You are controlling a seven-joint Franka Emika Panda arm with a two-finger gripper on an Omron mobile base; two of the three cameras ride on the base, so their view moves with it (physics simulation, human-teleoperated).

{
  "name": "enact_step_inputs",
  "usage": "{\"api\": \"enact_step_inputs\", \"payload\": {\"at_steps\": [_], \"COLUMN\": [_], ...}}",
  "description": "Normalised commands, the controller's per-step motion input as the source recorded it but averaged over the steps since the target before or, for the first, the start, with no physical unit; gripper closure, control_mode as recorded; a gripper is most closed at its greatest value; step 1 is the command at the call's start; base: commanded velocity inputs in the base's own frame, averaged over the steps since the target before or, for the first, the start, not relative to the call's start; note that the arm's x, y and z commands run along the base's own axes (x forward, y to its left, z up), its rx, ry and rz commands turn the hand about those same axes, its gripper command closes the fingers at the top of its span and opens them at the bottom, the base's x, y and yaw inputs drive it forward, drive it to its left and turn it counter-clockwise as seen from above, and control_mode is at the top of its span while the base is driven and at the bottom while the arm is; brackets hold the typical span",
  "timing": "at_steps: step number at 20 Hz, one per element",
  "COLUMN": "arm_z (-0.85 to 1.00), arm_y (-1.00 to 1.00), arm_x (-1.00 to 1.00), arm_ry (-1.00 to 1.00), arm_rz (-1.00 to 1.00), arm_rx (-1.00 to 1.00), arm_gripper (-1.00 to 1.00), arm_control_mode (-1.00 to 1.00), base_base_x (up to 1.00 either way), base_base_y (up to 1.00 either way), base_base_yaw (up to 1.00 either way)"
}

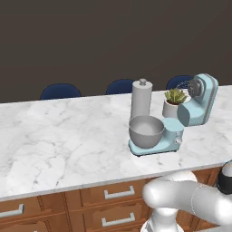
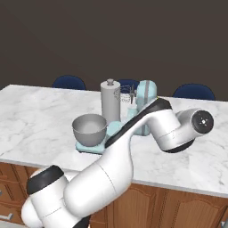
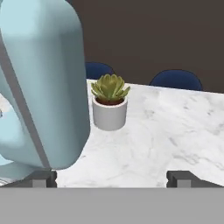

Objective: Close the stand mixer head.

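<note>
The stand mixer head takes up the whole left side of the hand view, tilted up and back. In the left base view it's at upper right, above the silver bowl. A little succulent pot sits centre-frame on the marble counter. The gripper fingers are spread wide at the bottom, holding nothing.

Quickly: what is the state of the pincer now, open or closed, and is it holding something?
Pincer: open, holding nothing; its two tips stand wide apart beside the tilted-up mixer head.
</note>
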Motion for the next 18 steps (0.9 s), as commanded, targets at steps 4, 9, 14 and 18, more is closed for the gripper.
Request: {"api": "enact_step_inputs", "payload": {"at_steps": [4,9,14,18], "arm_z": [-0.02,-0.02,0.0,0.0], "arm_y": [-0.05,0.0,0.19,0.86], "arm_x": [1.0,0.86,0.39,0.21], "arm_ry": [-0.07,-0.09,-0.05,0.0], "arm_rz": [0.01,0.0,0.06,0.25], "arm_rx": [-0.09,-0.15,-0.06,0.0], "arm_gripper": [-1.0,-1.0,-1.0,-1.0], "arm_control_mode": [-1.0,-1.0,-1.0,-1.0], "base_base_x": [0.0,0.0,0.0,0.0], "base_base_y": [0.0,0.0,0.0,0.0], "base_base_yaw": [0.0,0.0,0.0,0.0]}}
